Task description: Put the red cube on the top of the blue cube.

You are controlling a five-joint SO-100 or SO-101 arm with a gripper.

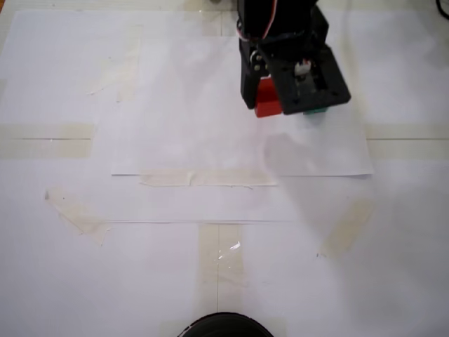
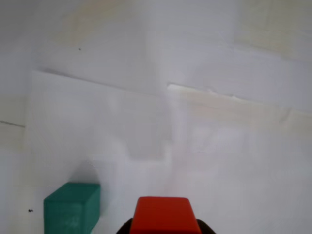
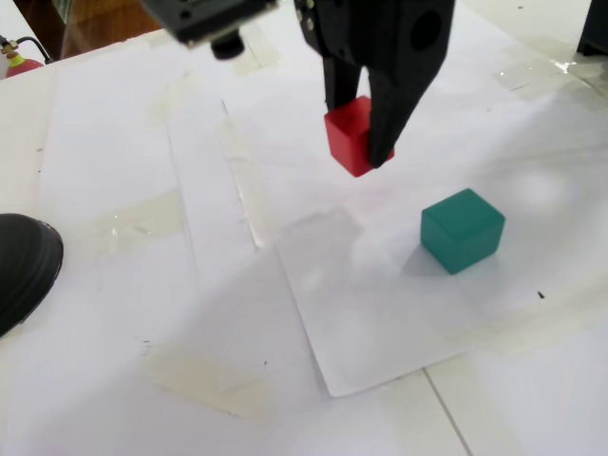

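The matte black plastic arm (image 1: 284,42) had blocky printed parts, tapered jaws, and thin red-and-white cables near its top.

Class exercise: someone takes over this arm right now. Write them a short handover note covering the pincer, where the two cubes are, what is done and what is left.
Pincer: shut on the small matte red cube, held clear of the paper; its shadow falls on the sheet below.
Small matte teal (blue) cube: resting alone on the white paper sheet, to the right of the held cube in that fixed view, apart from it. In the wrist view it sits lower left.
Done: red cube picked up.
Left: carry it over the teal cube, lower it squarely on top, open, back away.
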